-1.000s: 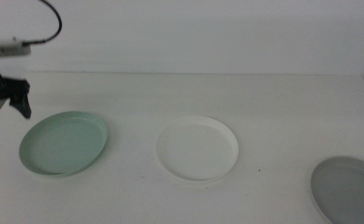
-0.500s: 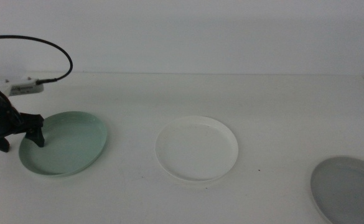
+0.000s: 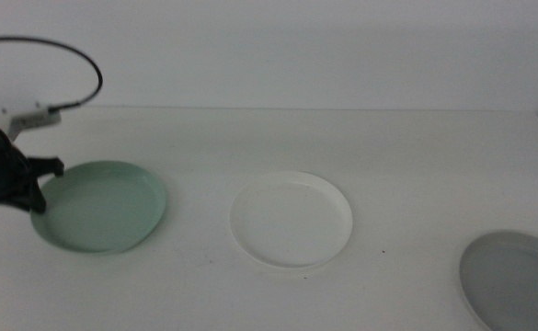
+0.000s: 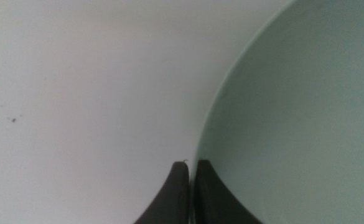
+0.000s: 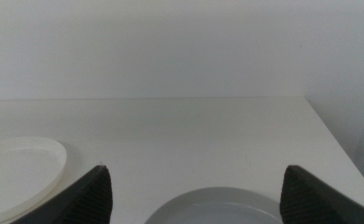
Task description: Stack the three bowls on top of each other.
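The table (image 3: pixel 388 147) is a plain matte white slab, with its back edge against a pale wall and its right edge just showing in the middle view. Lots of bare surface behind the bowls and between them.

All 3 bowls are shallow, round and smooth with low rims, and they lie well apart in a rough row. The mint bowl (image 3: pixel 103 206) is at the left and looks tipped up a bit on its left side. The white bowl (image 3: pixel 291 219) sits flat in the middle. The grey bowl (image 3: pixel 517 280) is at the front right corner, partly cut off by the picture's edge.

The left hand (image 3: pixel 39 184) is right at the mint bowl's left rim, with its 2 dark jaws pinched together on that edge, 1 inside and 1 outside.

The right hand (image 5: pixel 194 193) hangs high above the table, facing the grey bowl, with its jaws spread wide, touching nothing.
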{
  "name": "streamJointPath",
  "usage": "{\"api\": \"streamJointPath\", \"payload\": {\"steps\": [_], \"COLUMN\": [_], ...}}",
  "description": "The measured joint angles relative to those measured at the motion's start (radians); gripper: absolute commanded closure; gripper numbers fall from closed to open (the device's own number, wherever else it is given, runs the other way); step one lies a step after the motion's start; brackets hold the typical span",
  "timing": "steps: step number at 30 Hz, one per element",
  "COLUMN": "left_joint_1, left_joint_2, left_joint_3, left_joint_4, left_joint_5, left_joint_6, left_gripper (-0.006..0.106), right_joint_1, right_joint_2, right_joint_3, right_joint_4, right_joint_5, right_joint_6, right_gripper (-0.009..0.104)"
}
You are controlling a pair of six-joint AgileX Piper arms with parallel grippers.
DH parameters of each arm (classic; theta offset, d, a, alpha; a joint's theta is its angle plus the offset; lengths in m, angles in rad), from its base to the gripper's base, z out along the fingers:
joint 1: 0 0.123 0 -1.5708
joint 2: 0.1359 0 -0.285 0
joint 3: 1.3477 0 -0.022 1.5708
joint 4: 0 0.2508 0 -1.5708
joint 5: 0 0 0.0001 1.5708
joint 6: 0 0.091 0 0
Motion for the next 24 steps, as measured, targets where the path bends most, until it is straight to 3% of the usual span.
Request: {"api": "streamJointPath", "payload": {"steps": [5,10,18,24], "left_joint_1": [-0.085,-0.296,-0.549,-0.604], "left_joint_2": [-0.188,-0.267,-0.109,0.024], "left_joint_3": [-0.001,-0.007,-0.133,-0.212], "left_joint_4": [-0.051,-0.077,-0.077,-0.103], "left_joint_5": [0.041,0.033,0.018,0.012], "left_joint_6": [-0.002,-0.102,-0.212,-0.248], "left_gripper": [0.102,0.102,0.102,0.102], "right_joint_1": [0.000,0.000,0.000,0.000], "right_joint_2": [0.000,0.000,0.000,0.000], "right_joint_3": [0.000,0.000,0.000,0.000], "right_joint_4": [0.000,0.000,0.000,0.000], "right_joint_5": [0.000,0.000,0.000,0.000], "right_joint_6": [0.000,0.000,0.000,0.000], "right_gripper": [0.004,0.004,0.004,0.004]}}
